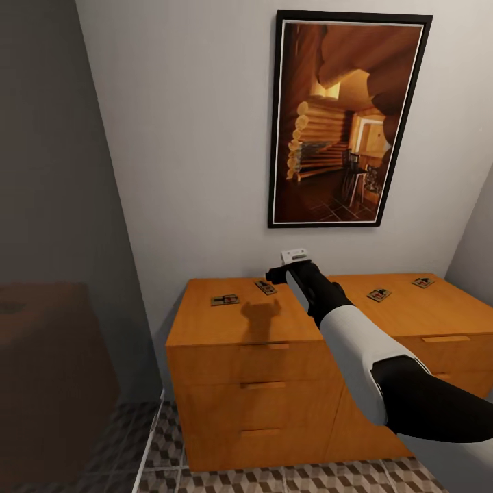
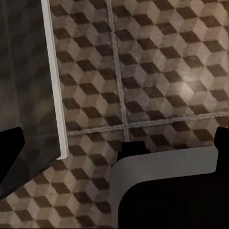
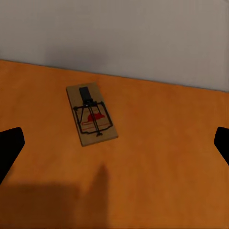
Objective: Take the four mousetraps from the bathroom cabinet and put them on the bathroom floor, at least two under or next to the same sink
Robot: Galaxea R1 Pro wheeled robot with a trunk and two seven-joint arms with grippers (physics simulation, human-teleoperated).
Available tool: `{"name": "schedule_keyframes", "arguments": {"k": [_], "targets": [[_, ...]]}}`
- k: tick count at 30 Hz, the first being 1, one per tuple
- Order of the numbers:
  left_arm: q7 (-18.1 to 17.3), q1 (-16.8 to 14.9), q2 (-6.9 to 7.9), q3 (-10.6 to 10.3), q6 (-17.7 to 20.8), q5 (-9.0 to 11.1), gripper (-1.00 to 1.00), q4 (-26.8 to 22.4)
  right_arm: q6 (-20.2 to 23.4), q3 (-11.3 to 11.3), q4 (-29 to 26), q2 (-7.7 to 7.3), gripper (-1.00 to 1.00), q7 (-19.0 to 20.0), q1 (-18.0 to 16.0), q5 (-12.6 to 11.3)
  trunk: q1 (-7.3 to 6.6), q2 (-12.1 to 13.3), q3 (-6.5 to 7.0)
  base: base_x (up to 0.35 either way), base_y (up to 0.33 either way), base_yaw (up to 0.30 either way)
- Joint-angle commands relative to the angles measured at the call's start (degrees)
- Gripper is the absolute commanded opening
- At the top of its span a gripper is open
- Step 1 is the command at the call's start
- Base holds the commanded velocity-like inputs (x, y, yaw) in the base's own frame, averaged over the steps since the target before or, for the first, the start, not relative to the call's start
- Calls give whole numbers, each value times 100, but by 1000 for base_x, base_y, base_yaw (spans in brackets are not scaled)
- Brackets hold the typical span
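The orange-brown cabinet (image 1: 239, 329) stands against the white wall with several mousetraps lying flat on its top. Two are on its left half: one mousetrap (image 1: 224, 299) near the front and a second mousetrap (image 1: 266, 287) further back. Two more, a third mousetrap (image 1: 378, 295) and a fourth mousetrap (image 1: 423, 281), lie on the right half. My right gripper (image 1: 276, 275) hovers open just above the second one, seen as the mousetrap (image 3: 91, 114) in the right wrist view between wide-spread fingertips (image 3: 9, 148). My left gripper (image 2: 114, 148) hangs open over the cube-patterned bathroom floor (image 2: 157, 71).
A large framed picture (image 1: 346, 116) hangs above the cabinet. A grey partition (image 1: 55, 171) and a dim brown block (image 1: 41, 356) close off the left. A white strip (image 2: 55, 81) separates the cube tiles from a darker tiled area (image 2: 24, 62).
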Motion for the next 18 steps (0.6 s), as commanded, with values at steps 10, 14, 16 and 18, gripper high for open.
{"name": "schedule_keyframes", "arguments": {"k": [10,14,16,18], "targets": [[10,-1,21,-38,-57,17,100,319,-12,17,306,0,100,-8,-5,10,0,-3,-6,0,0,0],[10,-1,22,-37,-59,22,100,354,-106,17,437,0,100,-4,-4,9,0,-3,-6,0,0,0],[11,-1,22,-37,-59,23,100,362,-162,17,482,0,100,-3,-4,8,0,-3,-6,0,0,0],[12,-1,22,-37,-59,24,100,368,-206,17,520,0,100,-2,-5,6,0,-3,-6,0,0,0]]}}
